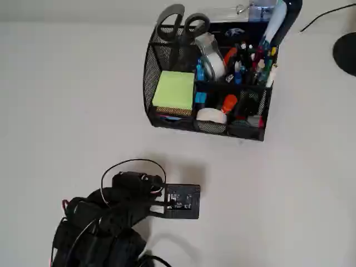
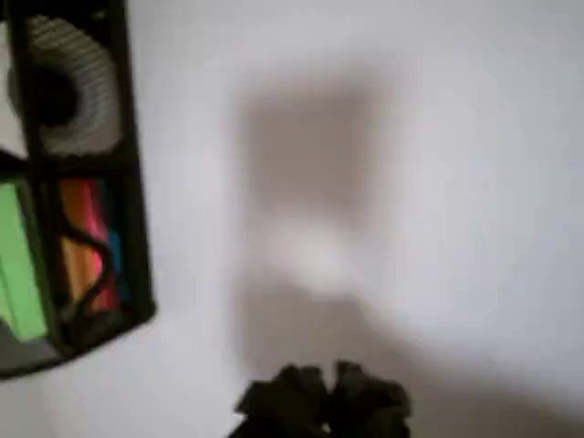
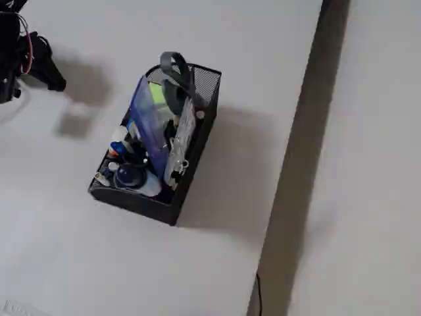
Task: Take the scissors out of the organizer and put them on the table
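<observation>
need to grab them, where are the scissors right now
In the overhead view the scissors stand handles-up in the organizer's back-left compartment, behind the green sticky notes.

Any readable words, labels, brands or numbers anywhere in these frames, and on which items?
None can be read.
Pens and markers in the organizer: any print too small and blurred.
Blue-topped container: no legible label.
Circuit board on the arm: markings too small.

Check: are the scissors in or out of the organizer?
In. The scissors stand handles-up in the organizer's back compartment; the gripper is apart.
</observation>
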You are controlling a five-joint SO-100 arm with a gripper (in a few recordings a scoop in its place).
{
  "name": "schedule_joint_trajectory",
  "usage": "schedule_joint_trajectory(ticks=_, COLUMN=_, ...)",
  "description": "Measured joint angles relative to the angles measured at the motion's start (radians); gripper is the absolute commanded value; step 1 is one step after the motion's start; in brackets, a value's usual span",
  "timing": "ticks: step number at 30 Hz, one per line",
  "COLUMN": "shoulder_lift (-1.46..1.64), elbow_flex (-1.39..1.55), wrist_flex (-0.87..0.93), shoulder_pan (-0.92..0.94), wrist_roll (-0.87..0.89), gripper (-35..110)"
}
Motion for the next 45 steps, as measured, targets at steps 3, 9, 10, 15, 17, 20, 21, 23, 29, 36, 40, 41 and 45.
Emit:
schedule_joint_trajectory(ticks=3, shoulder_lift=0.000, elbow_flex=0.000, wrist_flex=0.000, shoulder_pan=0.000, wrist_roll=0.000, gripper=0)
schedule_joint_trajectory(ticks=9, shoulder_lift=0.000, elbow_flex=0.000, wrist_flex=0.000, shoulder_pan=0.000, wrist_roll=0.000, gripper=0)
schedule_joint_trajectory(ticks=10, shoulder_lift=0.000, elbow_flex=0.000, wrist_flex=0.000, shoulder_pan=0.000, wrist_roll=0.000, gripper=0)
schedule_joint_trajectory(ticks=15, shoulder_lift=0.000, elbow_flex=0.000, wrist_flex=0.000, shoulder_pan=0.000, wrist_roll=0.000, gripper=0)
schedule_joint_trajectory(ticks=17, shoulder_lift=0.000, elbow_flex=0.000, wrist_flex=0.000, shoulder_pan=0.000, wrist_roll=0.000, gripper=0)
schedule_joint_trajectory(ticks=20, shoulder_lift=0.000, elbow_flex=0.000, wrist_flex=0.000, shoulder_pan=0.000, wrist_roll=0.000, gripper=0)
schedule_joint_trajectory(ticks=21, shoulder_lift=0.000, elbow_flex=0.000, wrist_flex=0.000, shoulder_pan=0.000, wrist_roll=0.000, gripper=0)
schedule_joint_trajectory(ticks=23, shoulder_lift=0.000, elbow_flex=0.000, wrist_flex=0.000, shoulder_pan=0.000, wrist_roll=0.000, gripper=0)
schedule_joint_trajectory(ticks=29, shoulder_lift=0.000, elbow_flex=0.000, wrist_flex=0.000, shoulder_pan=0.000, wrist_roll=0.000, gripper=0)
schedule_joint_trajectory(ticks=36, shoulder_lift=0.000, elbow_flex=0.000, wrist_flex=0.000, shoulder_pan=0.000, wrist_roll=0.000, gripper=0)
schedule_joint_trajectory(ticks=40, shoulder_lift=0.000, elbow_flex=0.000, wrist_flex=0.000, shoulder_pan=-0.060, wrist_roll=-0.060, gripper=0)
schedule_joint_trajectory(ticks=41, shoulder_lift=0.000, elbow_flex=0.000, wrist_flex=0.000, shoulder_pan=-0.077, wrist_roll=-0.074, gripper=0)
schedule_joint_trajectory(ticks=45, shoulder_lift=0.000, elbow_flex=0.000, wrist_flex=0.000, shoulder_pan=-0.091, wrist_roll=-0.101, gripper=0)
